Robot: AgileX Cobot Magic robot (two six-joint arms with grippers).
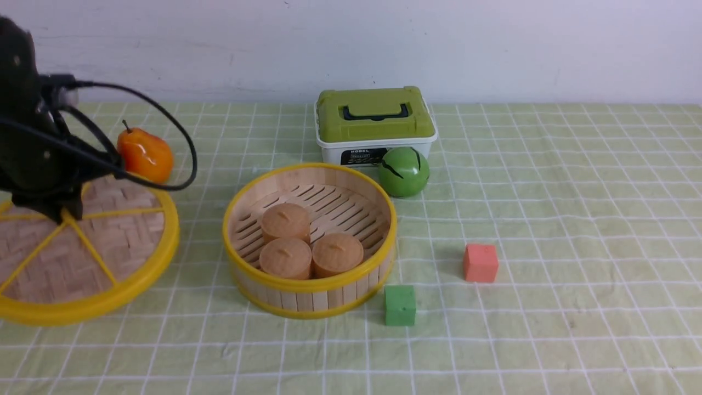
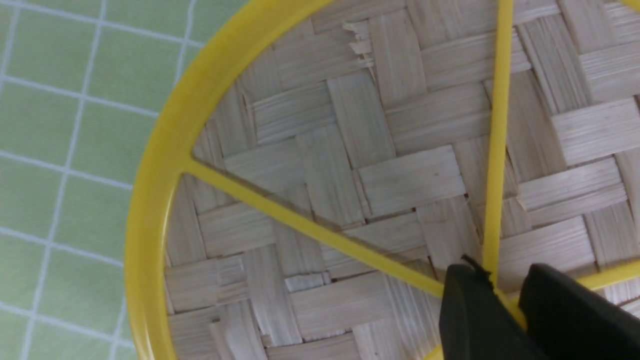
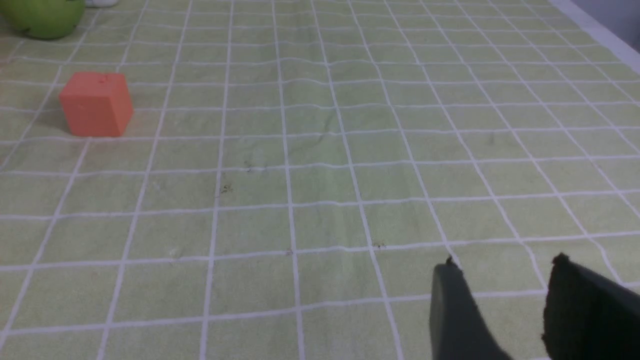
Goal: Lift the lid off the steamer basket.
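The lid (image 1: 109, 247), a woven bamboo disc with a yellow rim and spokes, sits at the far left, fully off the steamer basket (image 1: 307, 288). My left gripper (image 1: 60, 211) is over the lid's middle. In the left wrist view the lid (image 2: 350, 175) fills the frame, and the left gripper (image 2: 500, 280) is shut on the yellow hub where the spokes meet. The basket stands open at the centre with three round tan buns (image 1: 310, 247) on its slatted floor. My right gripper (image 3: 505, 270) hangs open over bare cloth, holding nothing; it is outside the front view.
An orange pear (image 1: 145, 155) lies just behind the lid. A white box with a green lid (image 1: 373, 118) and a green ball (image 1: 404, 171) stand behind the basket. A green cube (image 1: 400, 305) and a red cube (image 1: 480, 263) lie to its right.
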